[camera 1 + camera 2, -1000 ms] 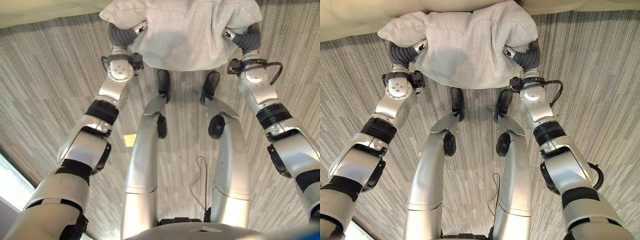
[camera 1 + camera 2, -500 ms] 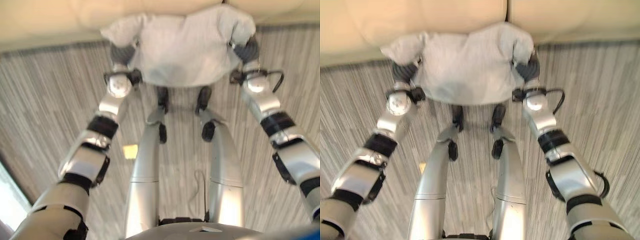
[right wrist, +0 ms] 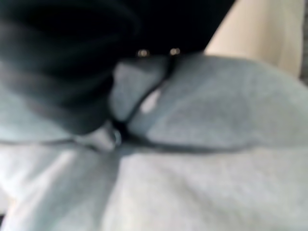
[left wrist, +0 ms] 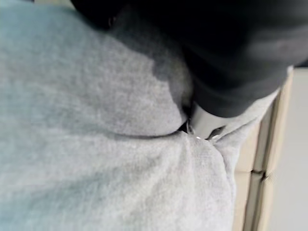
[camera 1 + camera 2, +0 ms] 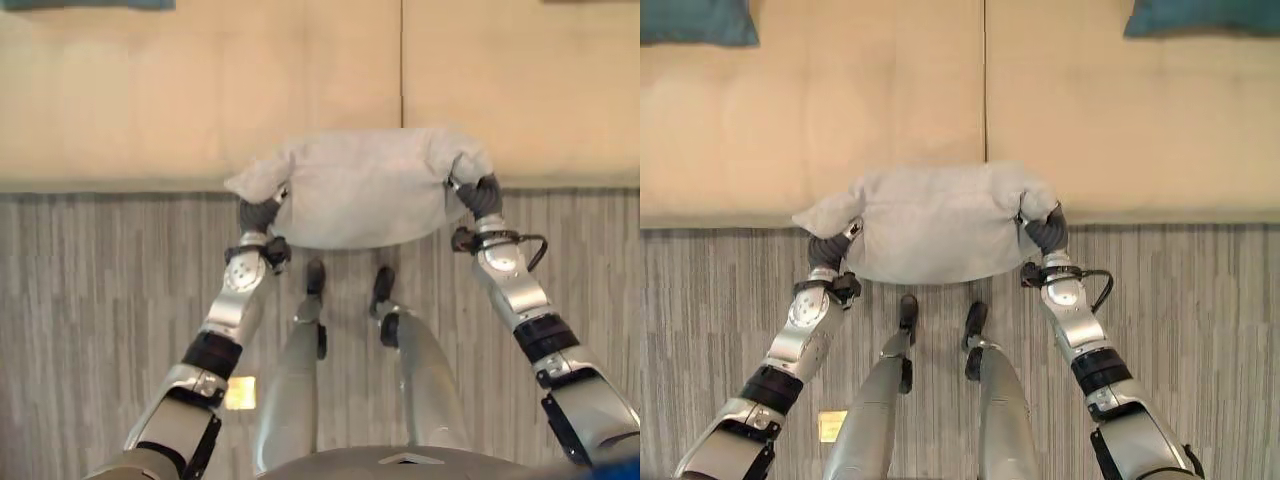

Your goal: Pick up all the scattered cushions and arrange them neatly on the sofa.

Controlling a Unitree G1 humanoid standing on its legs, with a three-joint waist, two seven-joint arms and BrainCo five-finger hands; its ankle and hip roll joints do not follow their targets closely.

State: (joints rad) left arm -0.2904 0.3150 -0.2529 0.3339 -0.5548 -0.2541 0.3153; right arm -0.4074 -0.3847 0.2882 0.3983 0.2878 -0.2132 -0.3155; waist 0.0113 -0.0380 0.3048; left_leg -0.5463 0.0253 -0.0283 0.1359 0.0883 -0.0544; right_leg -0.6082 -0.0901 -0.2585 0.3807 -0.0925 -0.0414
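Beige sofa seat [image 5: 880, 110] spans the upper part of both eye views, split into two seat cushions by a dark vertical seam just right of centre. Front edge runs straight across, meeting the floor. Floor [image 5: 1200, 300]: grey wood-grain planks, streaks running toward the sofa. A small yellowish square patch [image 5: 832, 425] lies on the planks at lower left. Light is even and soft, with no hard shadows.

Both hands' fingers buried in grey cushion [image 5: 930, 222]
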